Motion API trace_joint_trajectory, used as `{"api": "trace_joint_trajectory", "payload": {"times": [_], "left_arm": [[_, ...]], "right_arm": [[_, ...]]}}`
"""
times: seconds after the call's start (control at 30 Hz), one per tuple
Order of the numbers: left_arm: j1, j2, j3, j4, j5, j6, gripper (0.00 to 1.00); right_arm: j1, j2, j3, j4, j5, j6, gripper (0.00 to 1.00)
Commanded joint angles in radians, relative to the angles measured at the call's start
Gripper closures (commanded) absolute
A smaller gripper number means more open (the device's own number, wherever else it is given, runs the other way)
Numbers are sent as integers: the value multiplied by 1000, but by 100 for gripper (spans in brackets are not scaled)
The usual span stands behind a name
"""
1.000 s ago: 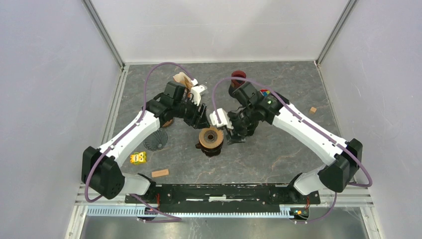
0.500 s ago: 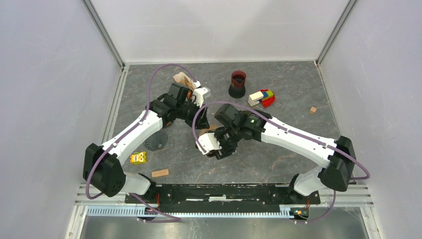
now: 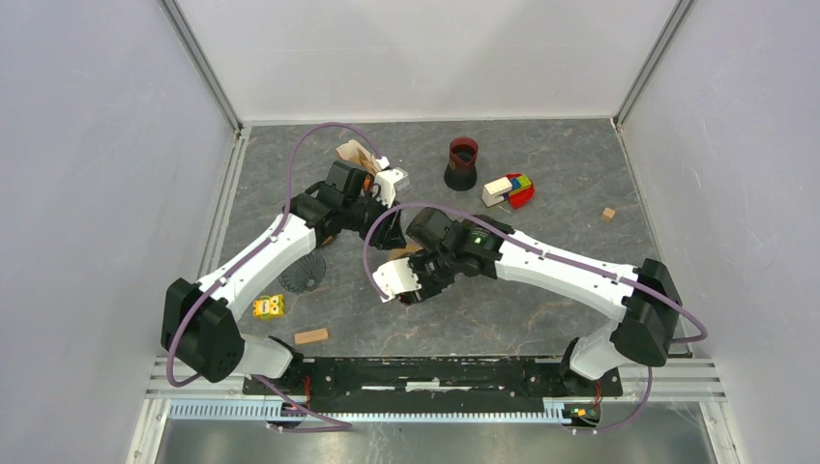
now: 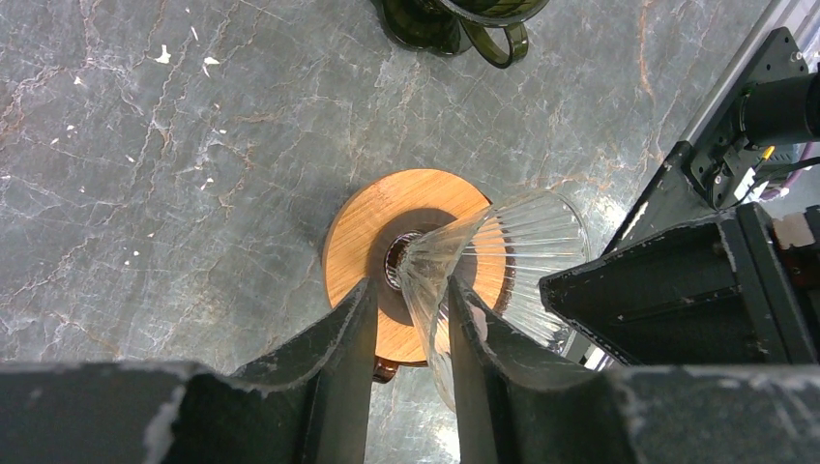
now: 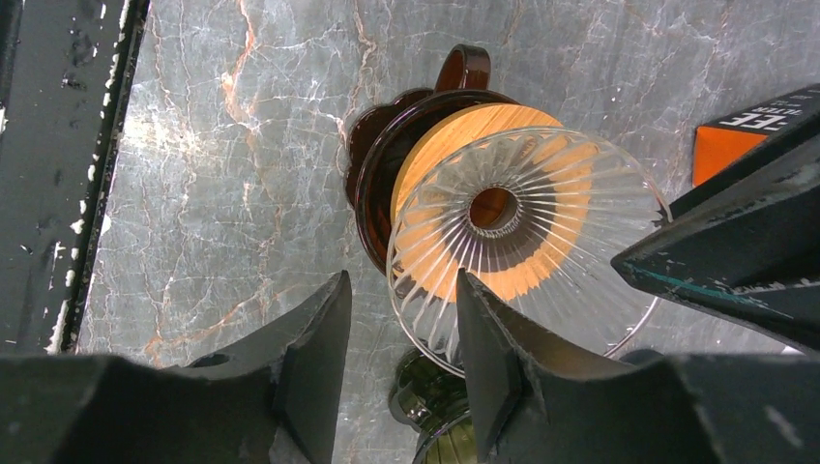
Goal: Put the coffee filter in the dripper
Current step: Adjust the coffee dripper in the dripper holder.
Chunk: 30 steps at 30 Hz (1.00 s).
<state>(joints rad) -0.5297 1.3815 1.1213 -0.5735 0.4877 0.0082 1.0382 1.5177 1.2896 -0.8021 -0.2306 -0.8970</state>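
Near the near-left corner of the table (image 3: 571, 164) lie a wooden block (image 3: 310, 335) and a yellow toy (image 3: 269, 306), with a black ribbed cone (image 3: 303, 274) just beyond them. At mid-table both arms meet over the glass dripper (image 5: 541, 242), which sits by its wooden collar (image 4: 358, 232) on a brown glass server (image 5: 387, 164). The left gripper (image 4: 411, 319) stands partly open astride the dripper's rim, with a sliver of gap showing on one side. The right gripper (image 5: 401, 309) is wider, its jaws also on either side of the rim, clamping nothing.

The coffee filter (image 3: 352, 154), by its look the brown paper near the far-left corner, lies well apart from the dripper and unheld. I judge it light, floppy and easily creased, so a gentle pinch at its upper edge suits it. The dripper is ribbed glass, slick and breakable, and wants a soft hold. Toward the far edge stand a dark red cup (image 3: 463, 159) and coloured blocks (image 3: 508, 188).
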Motion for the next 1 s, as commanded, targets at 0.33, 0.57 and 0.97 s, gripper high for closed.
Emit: {"api": "trace_joint_trajectory", "payload": {"times": [0.33,0.57,0.97], "left_arm": [[-3,-21,-3,24,50,3,63],[-3,-28,-5,7,84,13,64],[-3,-38,-8,-3,72,27,67]], "right_arm": [[23,22,5,10,-4,3,70],[31,15,1,7,-7,5,77],[34,-4,17,0,-16,13,83]]}}
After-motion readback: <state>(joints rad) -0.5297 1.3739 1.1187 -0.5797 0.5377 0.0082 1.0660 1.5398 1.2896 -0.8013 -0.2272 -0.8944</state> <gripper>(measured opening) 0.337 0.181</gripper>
